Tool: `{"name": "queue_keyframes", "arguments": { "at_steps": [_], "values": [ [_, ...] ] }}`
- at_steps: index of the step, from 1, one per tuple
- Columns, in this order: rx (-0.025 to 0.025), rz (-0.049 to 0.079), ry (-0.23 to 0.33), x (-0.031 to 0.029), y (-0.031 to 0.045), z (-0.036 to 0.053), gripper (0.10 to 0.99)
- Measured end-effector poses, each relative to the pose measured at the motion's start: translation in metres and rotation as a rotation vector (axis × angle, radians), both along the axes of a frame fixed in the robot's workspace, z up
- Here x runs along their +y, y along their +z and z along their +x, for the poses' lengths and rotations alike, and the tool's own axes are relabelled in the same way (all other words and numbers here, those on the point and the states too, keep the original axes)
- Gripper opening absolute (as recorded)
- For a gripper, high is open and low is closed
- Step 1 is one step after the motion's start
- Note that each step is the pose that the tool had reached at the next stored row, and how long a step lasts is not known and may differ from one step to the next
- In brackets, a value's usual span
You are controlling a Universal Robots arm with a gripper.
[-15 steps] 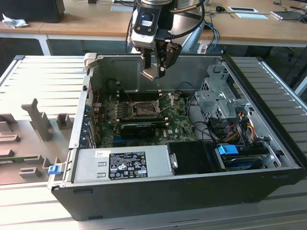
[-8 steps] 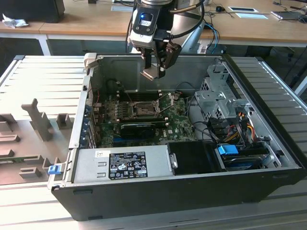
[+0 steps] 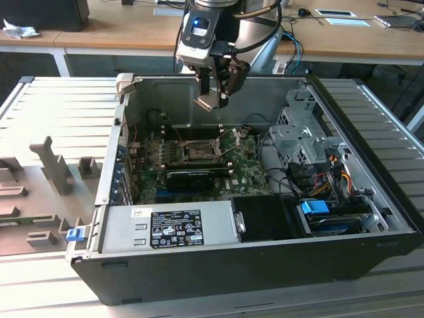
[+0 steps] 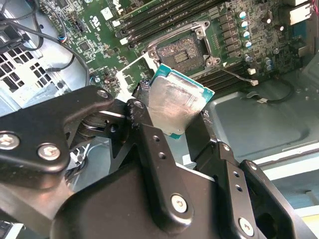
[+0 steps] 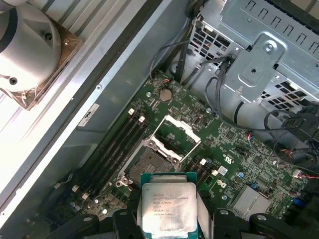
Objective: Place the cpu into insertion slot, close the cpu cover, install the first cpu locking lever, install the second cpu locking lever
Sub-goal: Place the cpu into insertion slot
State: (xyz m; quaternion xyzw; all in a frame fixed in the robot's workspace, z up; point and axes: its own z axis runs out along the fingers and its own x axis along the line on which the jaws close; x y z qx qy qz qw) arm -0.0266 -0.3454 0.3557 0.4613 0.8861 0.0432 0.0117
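While our end effector (image 3: 213,99) hangs above the open computer case (image 3: 265,265), we see it clamped on the chip (image 4: 177,102). The chip sits clear above the bare socket (image 5: 149,164), whose cover (image 5: 183,125) stands raised.

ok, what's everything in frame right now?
cpu: one, silvery, held above the motherboard.
slot: one, dark centre, on the motherboard, empty.
cover: one, silvery, raised beside the slot.
motherboard: one, green, inside the case.
card: one, black, on the motherboard.
power supply: one, silvery, along the case's near side.
drive cage: one, grey, exterior view's right.
case: one, black, open.
gripper: one, black, jaws shut on the cpu.
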Motion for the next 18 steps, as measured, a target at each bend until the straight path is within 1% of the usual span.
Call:
{"name": "queue_keyframes", "arguments": {
  "at_steps": [18],
  "values": [
    [0.0, 0.0, -0.076, 0.0, -0.0004, 0.0, 0.533]
  ]
}}
